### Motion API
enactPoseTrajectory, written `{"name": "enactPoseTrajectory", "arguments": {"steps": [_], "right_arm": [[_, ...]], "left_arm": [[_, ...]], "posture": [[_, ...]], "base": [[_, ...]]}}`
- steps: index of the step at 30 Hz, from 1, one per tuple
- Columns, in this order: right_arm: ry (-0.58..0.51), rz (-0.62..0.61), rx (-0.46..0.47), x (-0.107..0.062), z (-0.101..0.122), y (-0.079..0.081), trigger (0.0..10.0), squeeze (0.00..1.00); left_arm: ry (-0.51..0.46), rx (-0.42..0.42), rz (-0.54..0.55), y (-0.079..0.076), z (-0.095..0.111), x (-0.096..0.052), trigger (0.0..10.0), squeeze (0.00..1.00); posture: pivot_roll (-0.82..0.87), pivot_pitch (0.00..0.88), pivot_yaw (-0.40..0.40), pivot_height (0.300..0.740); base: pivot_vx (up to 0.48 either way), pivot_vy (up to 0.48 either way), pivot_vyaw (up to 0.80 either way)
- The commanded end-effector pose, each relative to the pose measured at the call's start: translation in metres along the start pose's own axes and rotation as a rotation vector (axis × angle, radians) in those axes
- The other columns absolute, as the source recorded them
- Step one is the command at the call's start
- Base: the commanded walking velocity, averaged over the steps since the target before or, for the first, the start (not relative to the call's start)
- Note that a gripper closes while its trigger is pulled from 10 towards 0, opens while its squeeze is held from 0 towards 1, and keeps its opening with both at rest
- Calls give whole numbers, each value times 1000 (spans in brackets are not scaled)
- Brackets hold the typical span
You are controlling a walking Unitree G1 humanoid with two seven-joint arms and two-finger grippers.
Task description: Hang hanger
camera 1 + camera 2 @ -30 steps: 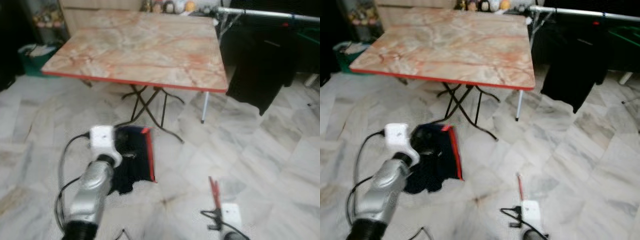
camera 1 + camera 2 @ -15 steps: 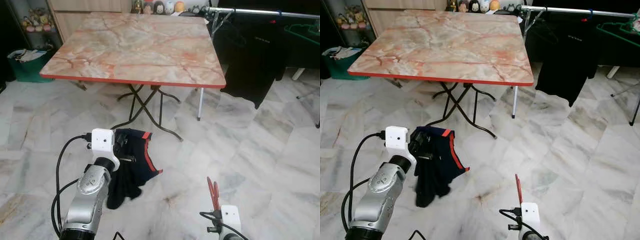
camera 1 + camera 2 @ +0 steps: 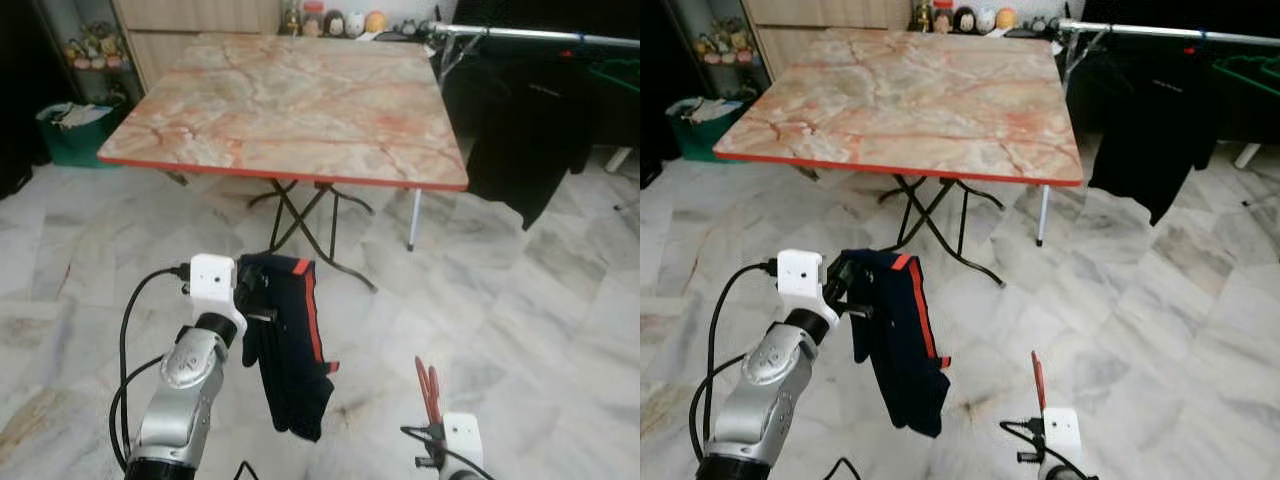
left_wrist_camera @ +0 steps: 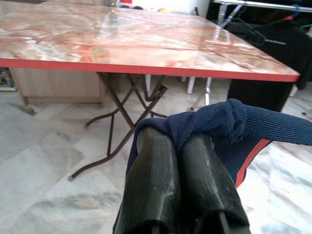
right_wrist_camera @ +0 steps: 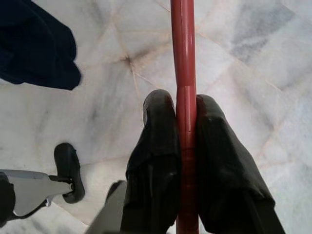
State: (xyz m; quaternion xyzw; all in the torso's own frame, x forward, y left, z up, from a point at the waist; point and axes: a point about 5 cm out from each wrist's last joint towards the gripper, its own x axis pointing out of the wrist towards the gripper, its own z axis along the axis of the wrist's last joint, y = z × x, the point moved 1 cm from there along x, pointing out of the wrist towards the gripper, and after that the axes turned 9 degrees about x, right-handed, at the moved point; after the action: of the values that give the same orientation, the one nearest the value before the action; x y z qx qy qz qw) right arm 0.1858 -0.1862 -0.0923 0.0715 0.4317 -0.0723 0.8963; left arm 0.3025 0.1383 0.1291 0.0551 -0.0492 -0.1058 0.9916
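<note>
My left gripper is shut on a navy garment with a red stripe, which hangs from it above the marble floor. In the left wrist view the dark fabric drapes over the closed fingers. My right gripper is shut on a red hanger, its fingers pinching the red bar. The red hanger sticks up from the right wrist at the bottom of the left eye view. A clothes rail with a black shirt stands at the far right.
A folding table with a marble-pattern top and red edge stands ahead, its crossed metal legs beneath. A wooden cabinet and a green bin sit at the back left. Open marble floor lies to the right.
The left gripper still holds the navy garment, which now hangs straight down instead of bunching near the floor. The camera has shifted slightly. The right gripper still holds the red hanger.
</note>
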Motion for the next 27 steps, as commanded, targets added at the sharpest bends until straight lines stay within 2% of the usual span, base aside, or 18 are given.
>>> {"name": "enactPoseTrajectory", "arguments": {"steps": [1, 16, 19, 21, 27], "right_arm": [[4, -4, 5, 0, -2, -1, 10000, 0], [-4, -40, 68, 1, 4, -2, 10000, 0], [0, -43, 78, 1, 4, -2, 10000, 0], [3, -52, 79, 2, 4, -2, 10000, 0], [16, -74, 76, 1, 2, -5, 10000, 0]], "left_arm": [[-40, 18, 8, 2, 10, 0, 10000, 0], [-77, 46, 36, 11, 19, 11, 10000, 0], [-88, 46, 45, 12, 22, 12, 10000, 0], [-103, 48, 65, 15, 25, 13, 10000, 0], [-134, 47, 130, 24, 33, 15, 10000, 0]], "posture": [[11, 0, -25, 740], [49, 0, -40, 740], [54, 0, -44, 740], [70, 0, -71, 740], [110, 0, -113, 740]], "base": [[368, 0, 0], [373, 0, 0], [375, 0, -519], [373, 0, -700], [372, 0, 0]]}}
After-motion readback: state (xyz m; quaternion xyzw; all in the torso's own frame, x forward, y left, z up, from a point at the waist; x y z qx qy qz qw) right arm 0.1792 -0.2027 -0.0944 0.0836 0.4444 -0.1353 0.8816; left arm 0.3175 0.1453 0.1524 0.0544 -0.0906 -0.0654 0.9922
